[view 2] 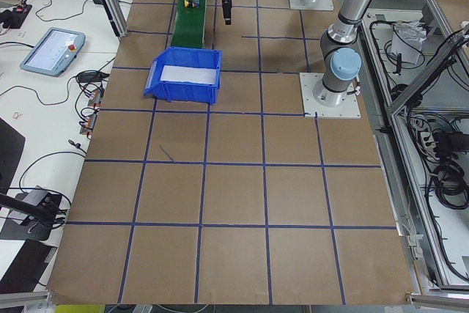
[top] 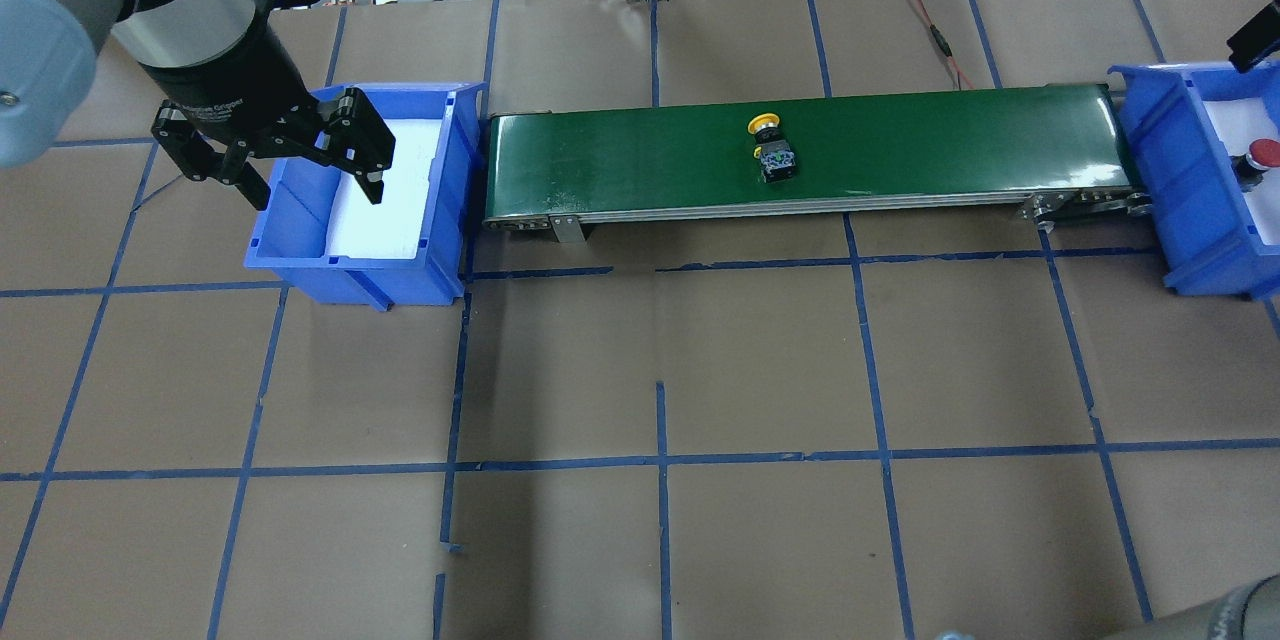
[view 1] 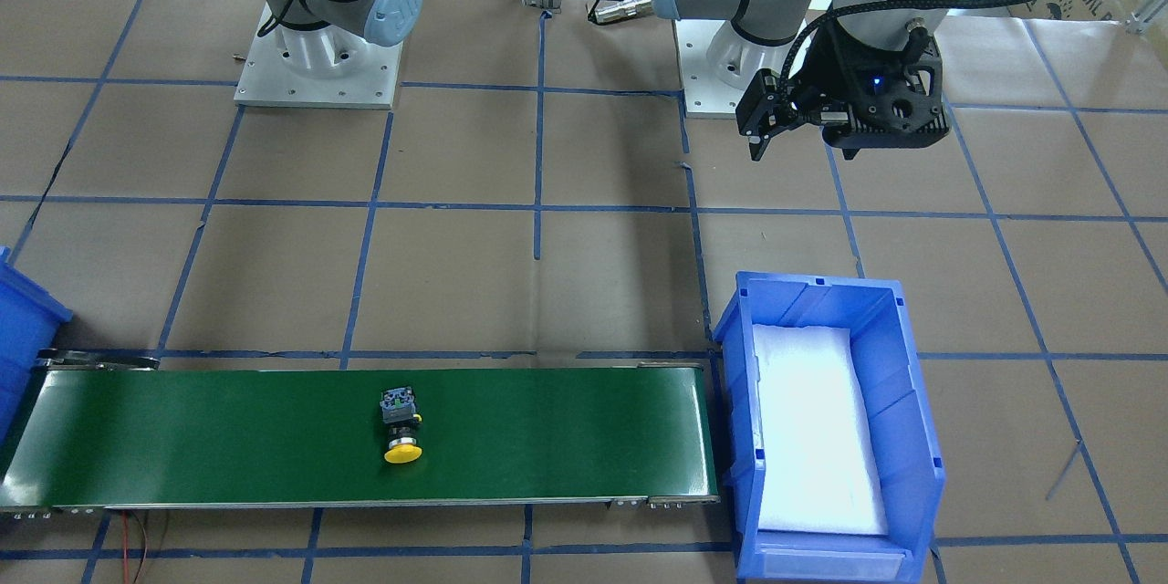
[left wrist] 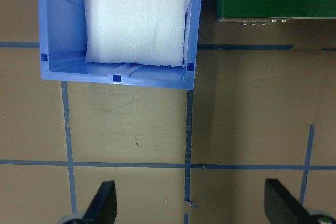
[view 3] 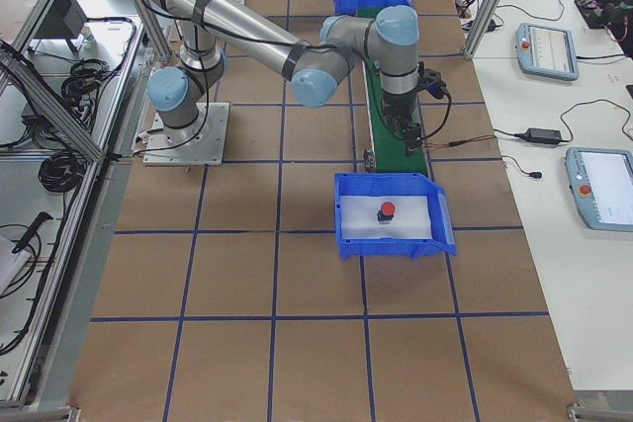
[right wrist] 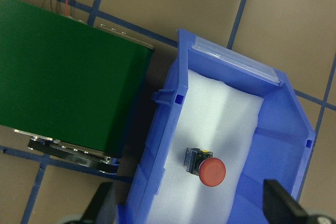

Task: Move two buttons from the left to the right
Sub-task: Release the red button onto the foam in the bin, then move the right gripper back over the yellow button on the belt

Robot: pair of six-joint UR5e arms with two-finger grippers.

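A: Where are the 2 buttons at this moment?

B: The yellow button (top: 772,148) lies on its side near the middle of the green conveyor belt (top: 950,135), with its cap turned away from the robot. The red button (right wrist: 206,167) is inside the right bin (right wrist: 163,145), on white foam (right wrist: 236,114). The left bin (top: 455,190) shows only its own foam lining.

A: How will the yellow one handle, in your opinion?

B: I judge it small, stiff and rather light. The round cap looks smooth and would probably slip. I would take it at the black squarish body, on 2 opposite flat sides. It may roll a little when it is touched.

A: And the grippers?

B: The left gripper (left wrist: 190,203) has its fingers (left wrist: 102,205) spread wide and carries nothing. It hangs over the table (left wrist: 131,124) on the robot's side of the left bin, apart from it. The right gripper (right wrist: 191,205) is also spread wide and empty. It hangs about where the belt's end meets the right bin and touches neither.
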